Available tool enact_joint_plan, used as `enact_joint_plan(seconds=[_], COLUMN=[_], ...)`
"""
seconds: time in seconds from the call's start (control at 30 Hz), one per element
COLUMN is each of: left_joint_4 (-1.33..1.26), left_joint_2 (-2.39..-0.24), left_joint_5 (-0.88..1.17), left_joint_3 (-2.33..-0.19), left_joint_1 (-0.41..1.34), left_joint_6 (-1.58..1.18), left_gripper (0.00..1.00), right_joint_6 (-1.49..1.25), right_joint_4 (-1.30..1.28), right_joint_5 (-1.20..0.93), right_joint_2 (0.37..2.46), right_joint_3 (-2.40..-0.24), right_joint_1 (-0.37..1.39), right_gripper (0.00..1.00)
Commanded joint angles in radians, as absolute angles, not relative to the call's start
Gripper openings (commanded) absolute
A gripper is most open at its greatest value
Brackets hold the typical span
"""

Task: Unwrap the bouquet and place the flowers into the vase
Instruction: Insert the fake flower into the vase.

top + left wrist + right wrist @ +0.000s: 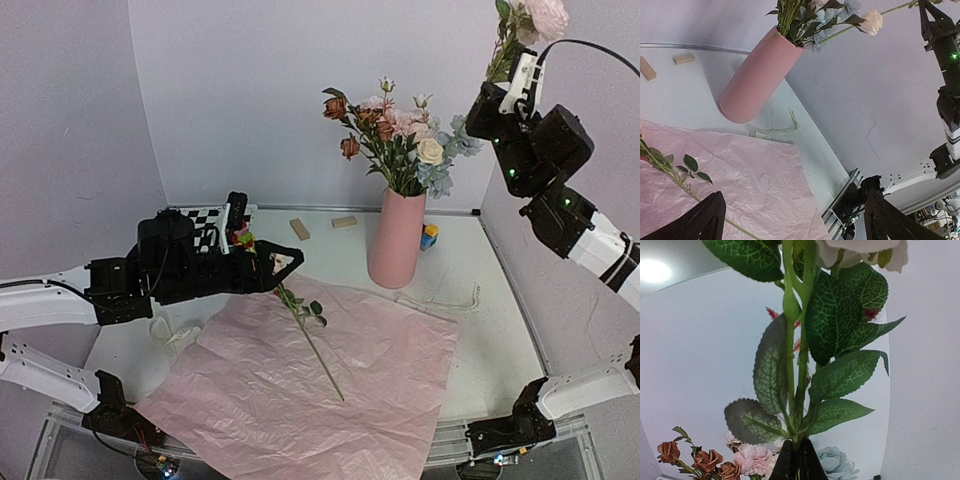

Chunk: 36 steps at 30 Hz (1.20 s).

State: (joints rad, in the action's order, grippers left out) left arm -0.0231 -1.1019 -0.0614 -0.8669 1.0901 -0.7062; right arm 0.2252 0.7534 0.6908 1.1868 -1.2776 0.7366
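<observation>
Paper (pixel 330 400) is off, flat on the tabletop's (pixel 500 330) near half; most flowers (pixel 400 140) are in the vase (pixel 397 240) toward the far edge. Left to go: one stem (pixel 315 345) on the paper, plus the bloom (pixel 545 15) the right gripper (pixel 795 455) clamps high right of the vase. Left gripper (pixel 280 268) gapes empty over the stem's head; vase mouth crowded, clear air on its right

We see a tilted wooden block (pixel 299 229) at twelve o'clock on the white table (pixel 500 340), a second wooden block (pixel 344 222) near it, a checkerboard (pixel 205 215) at ten, and coloured toy blocks (pixel 429 236) at one.
</observation>
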Motion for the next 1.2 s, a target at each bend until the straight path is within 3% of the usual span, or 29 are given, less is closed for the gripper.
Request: enact_joint_plan(seconds=[0.0,0.63,1.17], left_joint_4=[-0.007,0.06,0.06], left_joint_2=[-1.122,-1.206,-1.268], left_joint_5=[-0.091,-0.139,-0.116], left_joint_3=[-0.93,-1.008,-1.026], left_joint_1=[1.092,1.092,1.092], left_joint_6=[-0.684,-0.654,-0.655], left_gripper=[0.97,0.96,0.96], right_joint_6=[0.177,0.08,0.008], right_joint_4=[0.856,0.958,0.899], right_joint_5=[0.638,0.54,0.446], right_joint_2=[1.22,1.278,1.255], right_joint_3=[-1.337,-1.194,-0.934], right_joint_1=[0.702,0.578,0.576], right_gripper=[0.0,0.0,0.01])
